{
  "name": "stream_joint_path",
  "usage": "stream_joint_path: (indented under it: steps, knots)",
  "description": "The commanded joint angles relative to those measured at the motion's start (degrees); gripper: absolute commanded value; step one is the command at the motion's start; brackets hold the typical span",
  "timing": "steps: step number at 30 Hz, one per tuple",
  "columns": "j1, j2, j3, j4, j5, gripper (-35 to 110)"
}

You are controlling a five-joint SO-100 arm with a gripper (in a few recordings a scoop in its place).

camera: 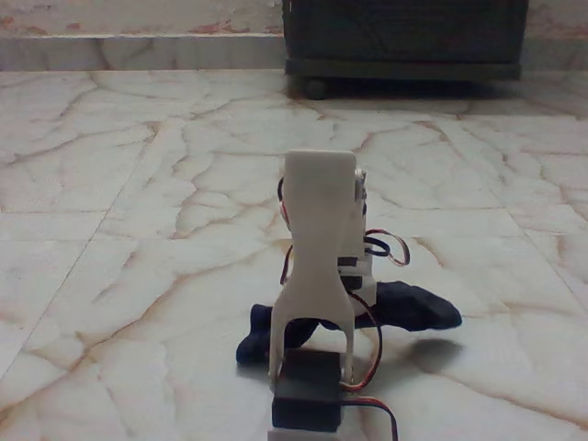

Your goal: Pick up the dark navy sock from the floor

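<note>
The dark navy sock (413,308) is partly off the floor (138,230) just beyond the arm, stretching from lower left to right. Its left end (250,347) rests on the tiles. Its right end casts a shadow on the tiles just below it and is raised. The arm's white upright link (317,239) stands in front of the sock's middle and covers it. The gripper's fingers are hidden behind this link, so I cannot tell whether they touch or hold the sock.
A black servo block (308,390) with red and black wires sits at the arm's base near the bottom edge. A dark wooden cabinet (404,37) on round feet stands at the back against the wall. Bare tiles lie left and right of the arm.
</note>
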Motion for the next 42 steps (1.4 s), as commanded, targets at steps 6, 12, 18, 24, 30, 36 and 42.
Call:
stream_joint_path:
  steps: [6, 12, 18, 24, 30, 36, 42]
  knots:
    - [-0.1, 11.4, 12.2, -10.8, -3.5, 0]
    - [0.7, 22.7, 23.3, -18.3, -12.8, 0]
    - [1.8, 34.4, 32.5, -21.8, -21.6, 0]
    - [1.8, 45.6, 42.0, -29.5, -28.1, 0]
    - [0.9, 58.6, 52.6, -34.6, -35.9, 0]
    - [0.4, 66.6, 59.8, -38.1, -41.9, 0]
    - [0.0, 66.9, 62.9, -41.7, -53.4, 0]
